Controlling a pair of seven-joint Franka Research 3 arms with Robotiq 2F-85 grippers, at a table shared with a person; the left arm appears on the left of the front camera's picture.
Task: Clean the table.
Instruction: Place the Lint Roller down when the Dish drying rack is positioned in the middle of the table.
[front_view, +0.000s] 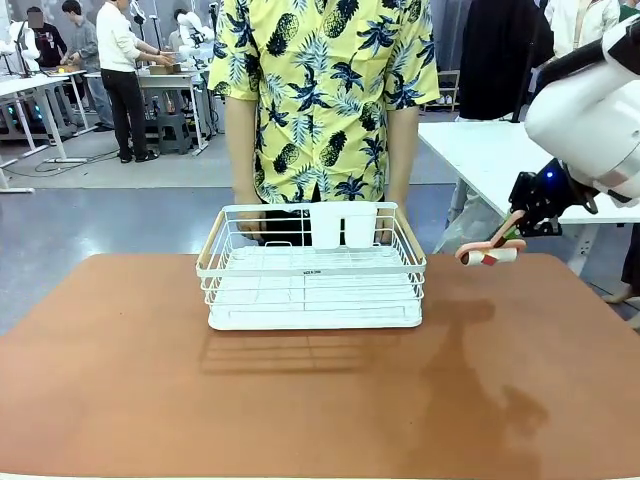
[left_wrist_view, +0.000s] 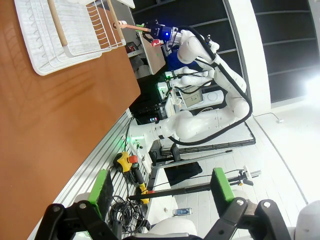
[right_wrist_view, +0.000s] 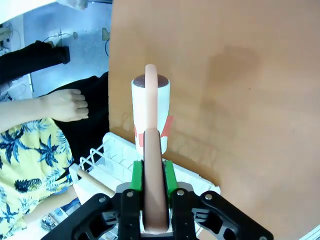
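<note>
Looking left to right, the left gripper (left_wrist_view: 160, 192) hangs off the near edge of the large matte reddish-brown table (front_view: 300, 400), green-padded fingers (left_wrist_view: 101, 186) spread wide with nothing between them; the tabletop lies well ahead of those fingers. Next comes the white wire dish rack with wooden handles (front_view: 312, 268), standing at the far middle in front of the person's yellow patterned shirt (front_view: 325, 90). Right of it, the right gripper (front_view: 520, 225) is clamped shut on the pinkish handle of a white-rolled lint roller (front_view: 490, 253), the roll poised beyond its fingertips above the table's far right corner — just past the rack's end. Cleaning looks barely begun: the roller seems not yet down. Open brown surface runs everywhere nearer than the rack — only rack and table edges limit strokes.
</note>
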